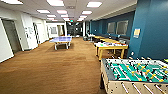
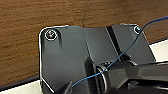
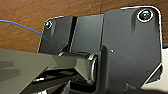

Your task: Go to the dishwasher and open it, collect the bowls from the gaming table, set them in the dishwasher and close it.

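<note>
A long table with a white top and yellow legs stands by the blue wall on the right, a few metres ahead. It looks like the gaming table. Colourful flat things lie on its top, and they are too small to tell bowls from boxes. The dishwasher is out of view. Both wrist views look past the robot's own dark plate down onto a brown surface. A blue cable crosses the left wrist view.
A green-pitched football table stands close at the front right. A blue ping-pong table sits mid-room, farther off. Yellow-topped tables line the blue wall behind the white-topped one. Brown carpet stretches ahead, with doors in the white wall on the left.
</note>
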Robot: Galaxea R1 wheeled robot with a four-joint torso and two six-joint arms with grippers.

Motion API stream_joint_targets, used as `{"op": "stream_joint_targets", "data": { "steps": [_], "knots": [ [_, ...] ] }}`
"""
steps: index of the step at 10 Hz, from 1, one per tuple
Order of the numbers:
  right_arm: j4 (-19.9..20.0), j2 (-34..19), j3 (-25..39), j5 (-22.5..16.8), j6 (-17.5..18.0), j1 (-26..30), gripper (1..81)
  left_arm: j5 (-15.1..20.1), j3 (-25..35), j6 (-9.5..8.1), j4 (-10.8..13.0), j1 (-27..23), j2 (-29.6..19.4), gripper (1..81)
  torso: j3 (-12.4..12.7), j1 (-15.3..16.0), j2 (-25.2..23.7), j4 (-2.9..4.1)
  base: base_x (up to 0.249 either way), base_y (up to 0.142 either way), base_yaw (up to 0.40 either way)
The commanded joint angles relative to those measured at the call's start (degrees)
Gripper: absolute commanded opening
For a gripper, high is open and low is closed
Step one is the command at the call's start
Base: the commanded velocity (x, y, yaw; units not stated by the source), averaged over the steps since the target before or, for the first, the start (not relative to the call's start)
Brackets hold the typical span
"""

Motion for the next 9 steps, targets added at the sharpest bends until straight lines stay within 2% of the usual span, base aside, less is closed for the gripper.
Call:
{"op": "stream_joint_targets", "data": {
  "steps": [1, 8, 9],
  "knots": [
    [-0.41, -0.4, 0.34, -2.74, -0.18, 3.31, 81.1, 2.3, 0.14, -0.07, -0.17, -2.82, -0.05, 81.1, 0.0, 0.0, 0.0, 0.0, 0.154, 0.0, 0.0],
    [-0.76, 0.48, -0.1, -2.74, -0.27, 3.4, 81.1, 2.39, 0.14, -0.07, -0.52, -2.82, -0.14, 81.1, 0.02, 0.0, -0.02, 0.0, 0.134, 0.0, 0.0],
    [-1.2, 0.57, -0.1, -2.83, -0.27, 3.48, 81.1, 2.39, 0.14, -0.07, -0.52, -2.82, -0.23, 81.1, 0.0, 0.0, -0.02, 0.0, 0.134, 0.062, 0.0]
  ]
}}
